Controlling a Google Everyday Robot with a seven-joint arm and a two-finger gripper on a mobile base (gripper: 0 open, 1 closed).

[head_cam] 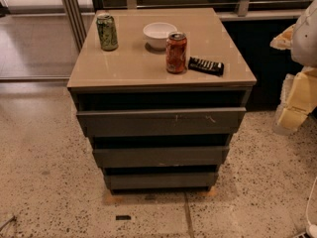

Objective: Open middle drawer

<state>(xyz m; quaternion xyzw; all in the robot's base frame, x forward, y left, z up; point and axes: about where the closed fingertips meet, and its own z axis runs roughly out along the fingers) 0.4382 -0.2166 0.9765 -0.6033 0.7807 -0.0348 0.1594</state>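
Note:
The cabinet stands in the middle of the camera view with three dark grey handleless drawer fronts. The middle drawer is the mid-sized plain panel, with a dark gap above it. The widest front, with small white scratches, is above it, and the narrowest front is below. My gripper, pale yellow and white, hangs at the right edge of the view. It is beside the cabinet's right side higher than the cabinet top, apart from the cabinet and touching nothing.
On the beige cabinet top stand a green can, a white bowl, a red can and a black snack bar. Speckled floor lies in front. A metal post and a dark wall are behind.

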